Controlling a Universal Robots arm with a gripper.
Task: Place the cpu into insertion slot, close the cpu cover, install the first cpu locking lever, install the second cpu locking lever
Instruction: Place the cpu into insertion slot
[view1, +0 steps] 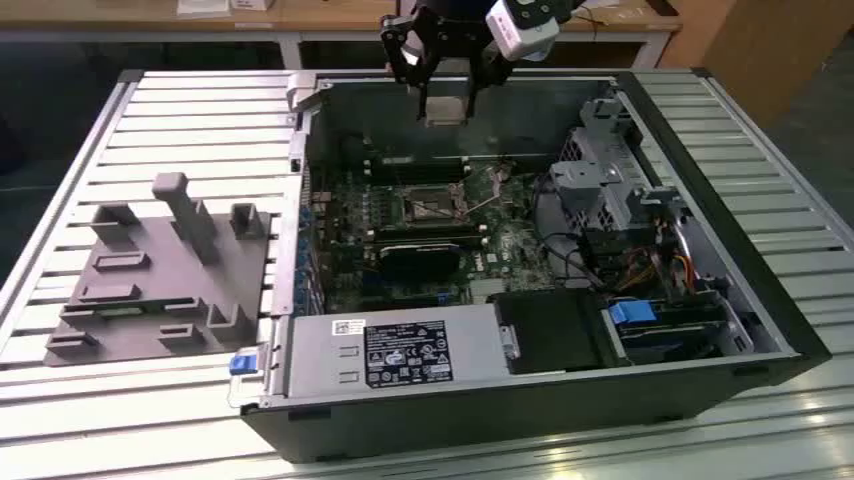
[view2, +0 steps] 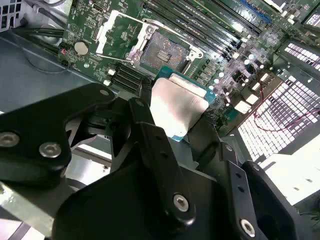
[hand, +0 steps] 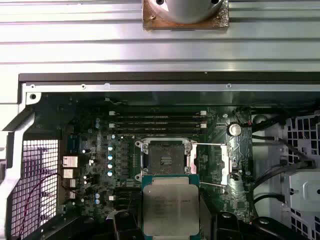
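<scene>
Tool: clamped on the cpu, upper centre of the exterior view.
Insertion slot: uncovered, unfilled, apart from the cpu.
Risk: socket contacts could be bent by a tilted or misaligned cpu.

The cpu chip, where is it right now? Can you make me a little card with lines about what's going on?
cpu: held in the air above the open computer case
gripper: fingers shut on the cpu's edges
insertion slot: open and empty, chip not in yet
grey fixture: on the slatted table, at the exterior view's left of the case
</scene>
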